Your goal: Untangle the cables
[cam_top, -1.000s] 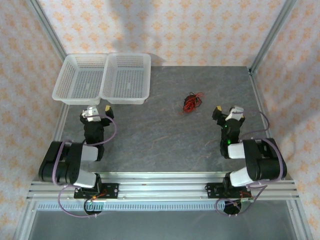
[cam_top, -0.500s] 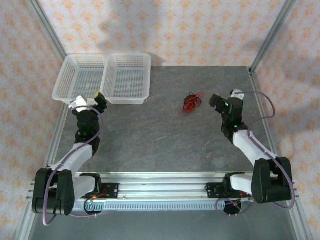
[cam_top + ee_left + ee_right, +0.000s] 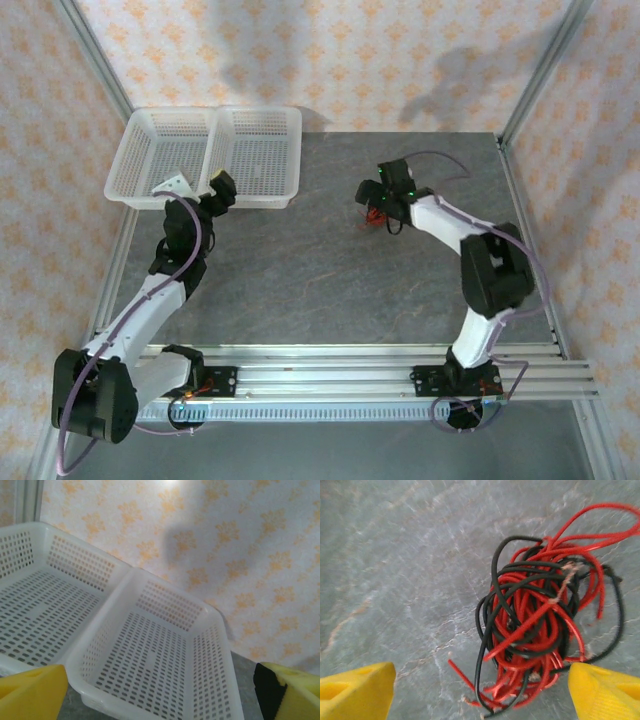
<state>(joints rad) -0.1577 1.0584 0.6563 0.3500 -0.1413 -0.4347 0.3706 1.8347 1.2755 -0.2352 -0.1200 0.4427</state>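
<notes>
The cables (image 3: 540, 625) are one tangled bunch of thin red and black wires lying on the grey table. In the right wrist view my right gripper (image 3: 480, 695) is open just above them, and the bunch's near end lies between its yellow fingertips (image 3: 355, 692) without touching them. From above, the right gripper (image 3: 381, 200) covers part of the cables (image 3: 375, 217) at the table's back middle. My left gripper (image 3: 197, 190) is open and holds nothing, in front of the white baskets. Its yellow fingertips (image 3: 30, 692) frame the right basket (image 3: 170, 605).
Two white perforated baskets, the left one (image 3: 130, 195) and the right one (image 3: 250, 201), stand side by side at the back left. Metal frame posts (image 3: 530, 90) and patterned walls border the table. The grey tabletop (image 3: 320, 280) lies between the arms.
Both arms have stretched forward from their folded poses. The right gripper swung left until it was over the cables. The left gripper moved up to the baskets' front edge.
</notes>
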